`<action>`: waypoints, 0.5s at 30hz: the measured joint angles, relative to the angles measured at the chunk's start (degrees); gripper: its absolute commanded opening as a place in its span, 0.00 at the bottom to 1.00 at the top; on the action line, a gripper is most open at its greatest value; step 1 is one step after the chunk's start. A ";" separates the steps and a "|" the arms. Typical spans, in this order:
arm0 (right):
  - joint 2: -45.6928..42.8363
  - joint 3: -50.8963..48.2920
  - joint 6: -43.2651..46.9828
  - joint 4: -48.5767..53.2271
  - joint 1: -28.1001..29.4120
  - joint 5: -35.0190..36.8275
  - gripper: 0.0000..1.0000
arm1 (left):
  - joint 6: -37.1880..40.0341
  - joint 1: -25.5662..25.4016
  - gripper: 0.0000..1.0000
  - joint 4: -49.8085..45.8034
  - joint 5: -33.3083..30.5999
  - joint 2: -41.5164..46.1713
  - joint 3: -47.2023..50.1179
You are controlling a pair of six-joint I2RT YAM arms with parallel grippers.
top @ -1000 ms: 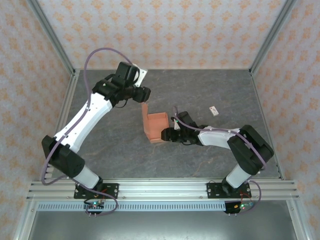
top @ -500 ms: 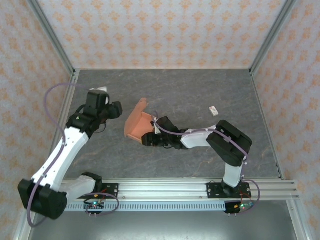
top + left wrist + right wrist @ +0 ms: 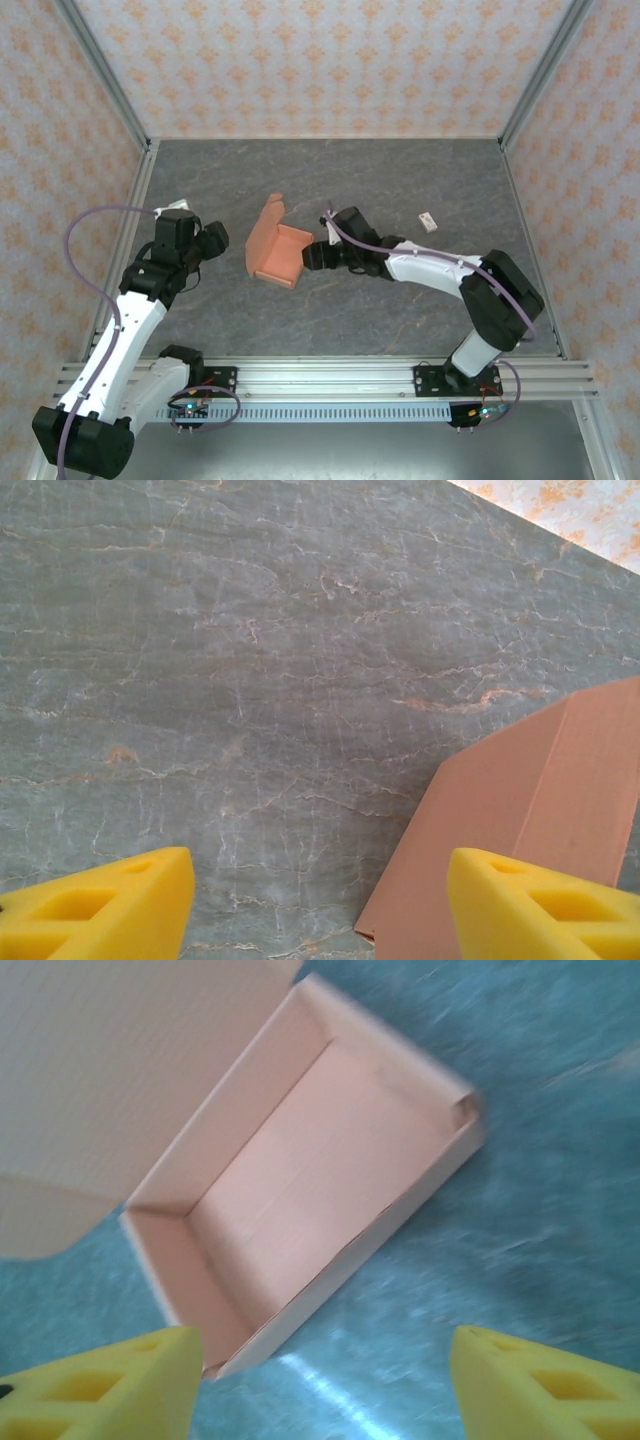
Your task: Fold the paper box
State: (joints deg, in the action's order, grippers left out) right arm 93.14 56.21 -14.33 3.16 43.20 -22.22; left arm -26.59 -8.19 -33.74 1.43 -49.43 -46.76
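The paper box sits near the middle of the table, between the two arms. Its tray is already formed: the right wrist view shows four walls standing around a flat floor, corners tucked in, the hollow facing up. What remains is the lid flap, which lies thrown back on the far-left side of the tray, its rounded tab pointing away. The box is therefore judged to be mostly folded but not closed.

The right gripper hovers just beside the tray's right wall, fingers spread with nothing between them. The tray lies ahead of the tips, not in them. The left gripper is near the lid side, likewise released, and its wrist camera shows bare table between the fingers and the salmon panel off to the right. A small white piece lies well apart, to the right.

Left to do, by this reading — swing the lid over and tuck the tab.
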 measured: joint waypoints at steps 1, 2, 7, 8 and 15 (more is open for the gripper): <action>0.79 1.68 1.29 1.16 -0.46 0.90 0.68 | 0.00 0.00 0.69 0.04 0.04 0.00 0.00; 2.25 4.22 3.19 2.91 -0.90 1.79 0.68 | 0.00 0.00 0.69 0.07 0.07 0.00 0.00; 10.01 14.62 10.69 7.41 -2.32 3.26 0.67 | 0.02 0.00 0.69 0.13 0.70 0.00 -0.24; 11.78 16.68 11.98 8.50 -2.56 3.37 0.67 | 0.04 0.00 0.69 0.13 0.83 -0.02 -0.44; 22.10 26.03 16.61 14.27 -2.86 4.07 0.62 | 0.04 0.00 0.69 0.24 1.31 0.00 -1.31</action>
State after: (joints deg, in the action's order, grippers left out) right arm 115.24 82.24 2.28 17.43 40.34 -18.15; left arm -26.55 -8.19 -33.50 2.74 -49.43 -48.07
